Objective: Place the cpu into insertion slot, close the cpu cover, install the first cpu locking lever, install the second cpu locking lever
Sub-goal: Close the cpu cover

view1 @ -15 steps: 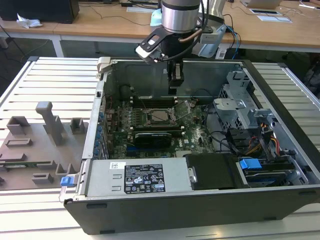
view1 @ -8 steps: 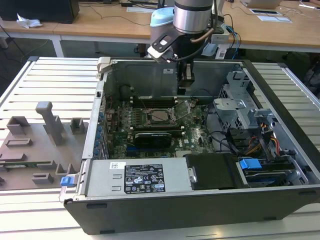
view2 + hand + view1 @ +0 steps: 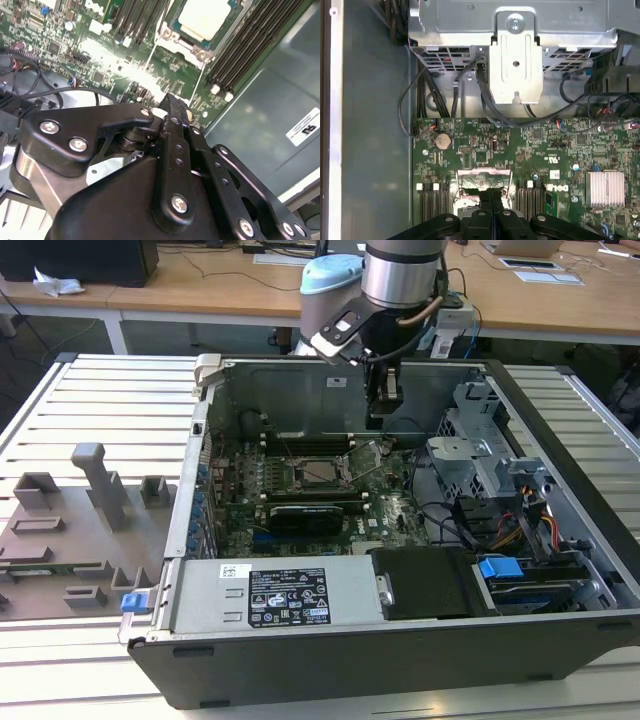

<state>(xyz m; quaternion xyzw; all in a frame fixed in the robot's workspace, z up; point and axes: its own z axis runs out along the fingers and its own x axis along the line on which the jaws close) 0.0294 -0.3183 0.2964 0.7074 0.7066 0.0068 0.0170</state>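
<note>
A: Status on the cpu (image 3: 205, 17)?
B: Sits flat in the insertion slot (image 3: 300, 480), between the memory slots (image 3: 250, 45). The silvery cpu cover (image 3: 172, 39) stands open, swung up off it. Nothing's latched.
A: Claw?
B: Claw (image 3: 492, 197) fingers are together, nothing visible between them. It hangs above the board (image 3: 520, 145), just off the socket's edge, apart from the chip. In the exterior view it's above the slot, off to the exterior view's right, toward the back wall of the case (image 3: 300, 390).
A: Handling, if the chip needs touching?
B: Light, stiff, flat. Smooth metal top, so probably slippery. Contacts under it are fragile. My call: grip two opposite edges only, keep it level, no sliding.
</note>
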